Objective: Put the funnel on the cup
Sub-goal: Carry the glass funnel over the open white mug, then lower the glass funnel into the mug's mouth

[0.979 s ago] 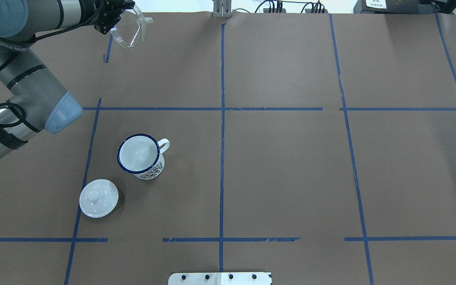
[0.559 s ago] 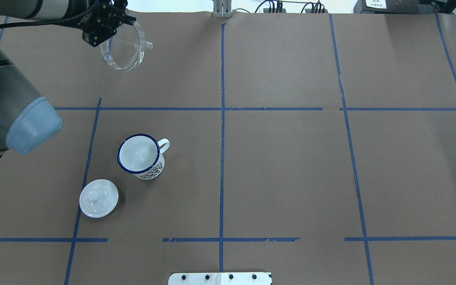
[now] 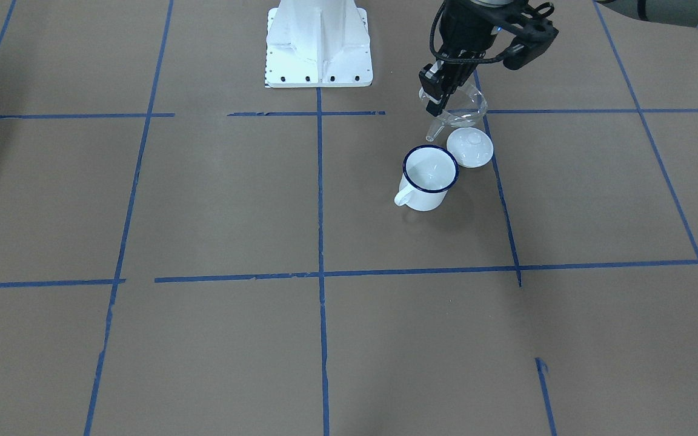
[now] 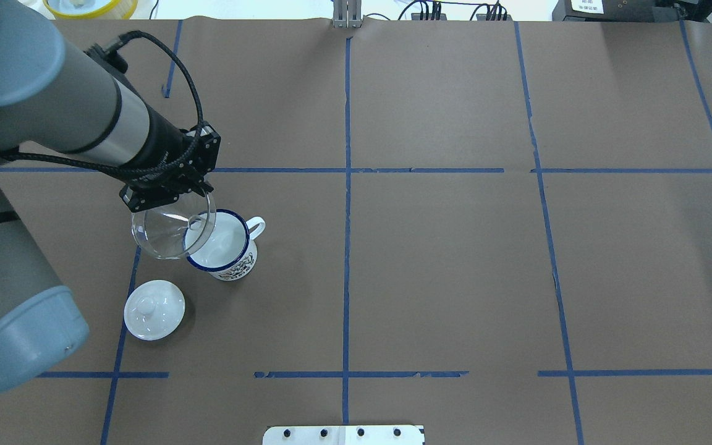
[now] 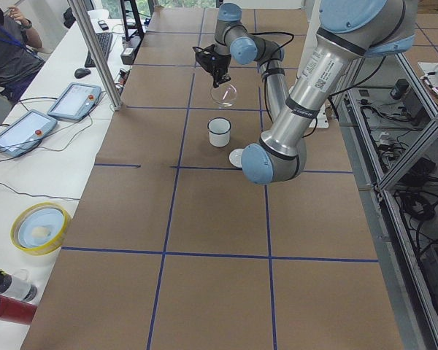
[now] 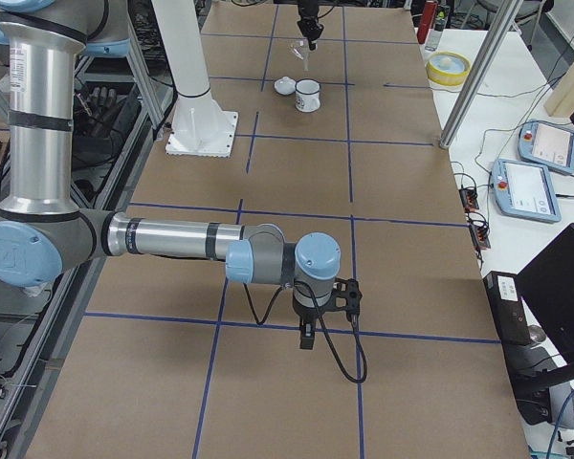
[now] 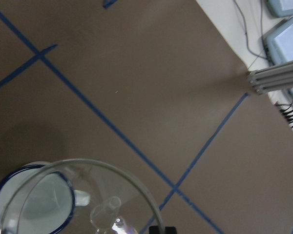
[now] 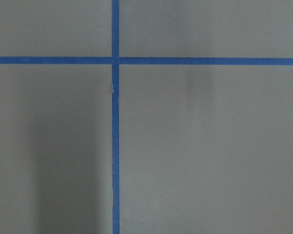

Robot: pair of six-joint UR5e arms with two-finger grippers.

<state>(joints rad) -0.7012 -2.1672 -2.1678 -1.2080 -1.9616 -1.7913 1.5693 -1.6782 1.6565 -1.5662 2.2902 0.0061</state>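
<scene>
The left claw (image 4: 169,196) pinches the clear funnel (image 4: 170,233) by the edge of its wide rim and holds it in the air, not touching anything on the bench (image 4: 455,266). The white enamel mug (image 4: 219,244) stands upright below the claw and a little toward the robot's right of it, with its open mouth up and its handle on the side away from the claw. The funnel hangs just under the claw and is tilted: its axis is not vertical, and the short spout points down and sideways toward the mug. In the overhead view the spout tip shows near the mug's blue rim line, not over the middle of the mouth. I judge that the coming move depends on this small offset and on the tilt. The round white lid (image 4: 154,309) lies beside the mug, apart from it. The right claw (image 6: 306,337) is far away; it is spread open.
</scene>
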